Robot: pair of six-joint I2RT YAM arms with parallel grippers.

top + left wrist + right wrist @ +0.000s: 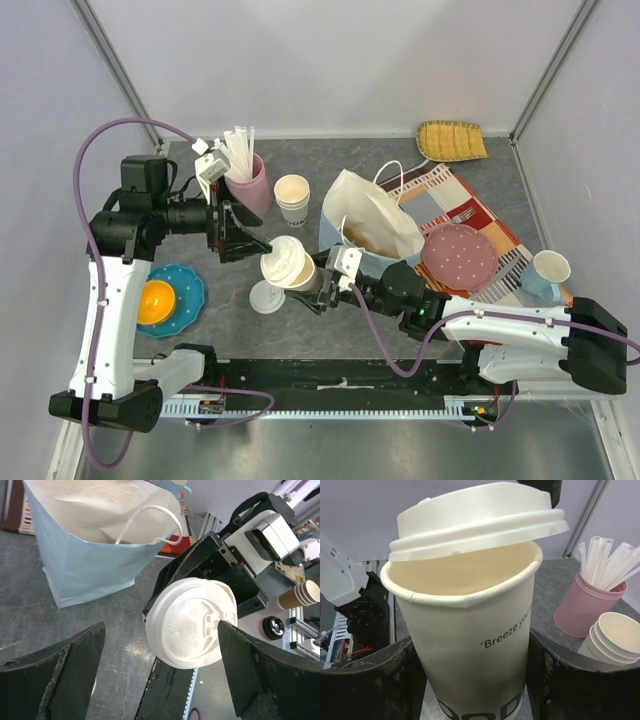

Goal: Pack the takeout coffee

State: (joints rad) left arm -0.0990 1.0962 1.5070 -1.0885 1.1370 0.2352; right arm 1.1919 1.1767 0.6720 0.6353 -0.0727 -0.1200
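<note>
At frame centre, the takeout coffee (pixel 288 265) is clamped in the right gripper (pixel 308 283), its lid (pixel 475 517) seated askew, just left of the paper bag (pixel 370 225). The left gripper (pixel 252 243) is held spread apart beside the lid.

Overhead view, two close wrist views, takeout coffee (pixel 288 266) in all.

The cup (pixel 475 645) is matt paper, its lid (pixel 480 517) smooth plastic, the bag (pixel 85 565) matt paper.

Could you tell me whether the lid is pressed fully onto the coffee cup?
Not fully: the lid sits tilted, with a gap visible above the near rim of the cup.
</note>
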